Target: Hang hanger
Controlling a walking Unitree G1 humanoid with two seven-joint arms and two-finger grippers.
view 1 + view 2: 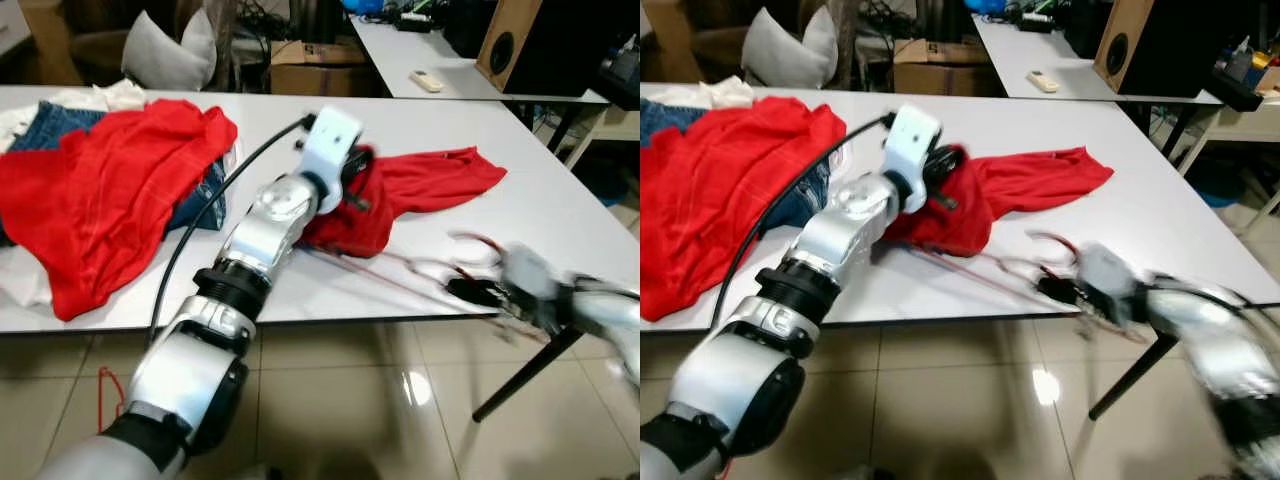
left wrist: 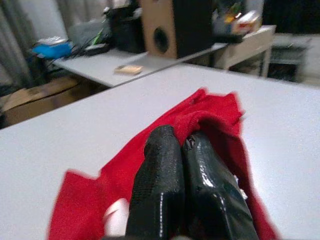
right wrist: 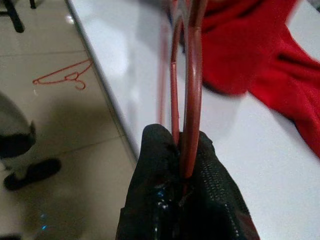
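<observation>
Pinching the red shirt (image 1: 395,195) in my left gripper (image 2: 186,165) and the red hanger (image 3: 186,95) in my right gripper (image 3: 186,175), I judge threading the hanger into the shirt comes next.

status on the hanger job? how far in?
Early to midway. Done: both grips are made. The left gripper is shut on the red shirt lying on the table; the right gripper is shut on the red hanger at the table's near edge. In hand: bringing hanger and shirt together. Left: the hanger is not in the shirt yet, and nothing is hung.
</observation>
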